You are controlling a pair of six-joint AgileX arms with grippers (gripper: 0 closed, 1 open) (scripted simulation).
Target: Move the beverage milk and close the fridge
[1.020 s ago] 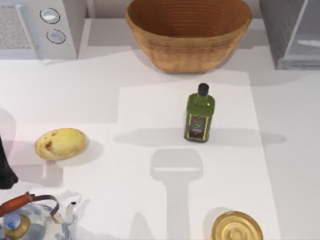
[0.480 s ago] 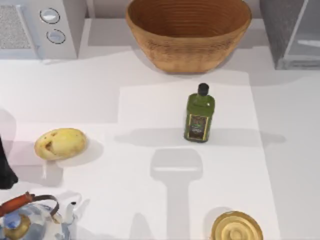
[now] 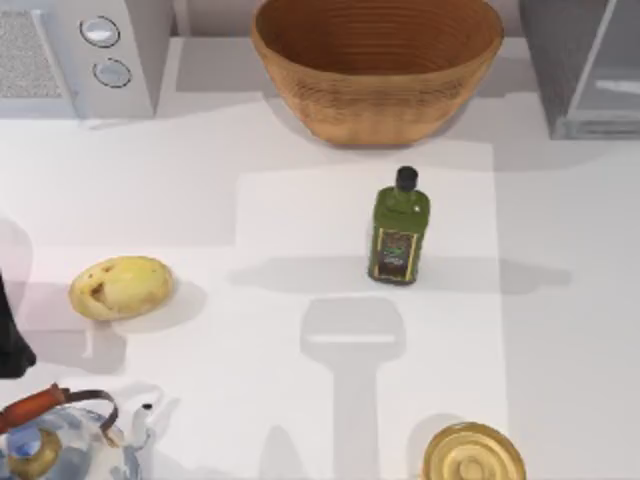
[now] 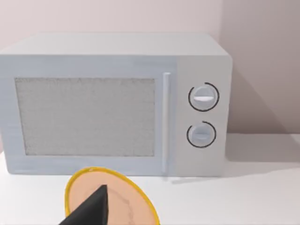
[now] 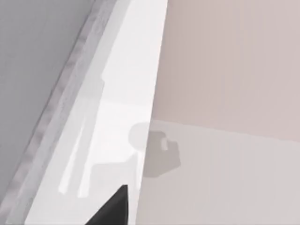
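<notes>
The beverage milk is out of view. The fridge (image 3: 556,50), a grey speckled box, stands at the table's back right corner, with its pale framed door panel (image 3: 612,88) facing the table. In the right wrist view the fridge's speckled edge (image 5: 58,108) runs close by, and a dark part of my right gripper (image 5: 112,208) hangs over the white table beside it. My left arm (image 3: 10,340) is parked at the table's left edge. A dark part of my left gripper (image 4: 91,211) shows in front of the microwave (image 4: 117,103).
A wicker basket (image 3: 376,62) stands at the back centre and a white microwave (image 3: 90,50) at the back left. A dark-green oil bottle (image 3: 399,228) stands mid-table. A potato (image 3: 120,287), a kettle (image 3: 50,440) and a yellow round lid (image 3: 473,455) lie nearer the front.
The shadows on the right half of the table have shifted toward the left. The bottle, potato, kettle and left arm have not moved.
</notes>
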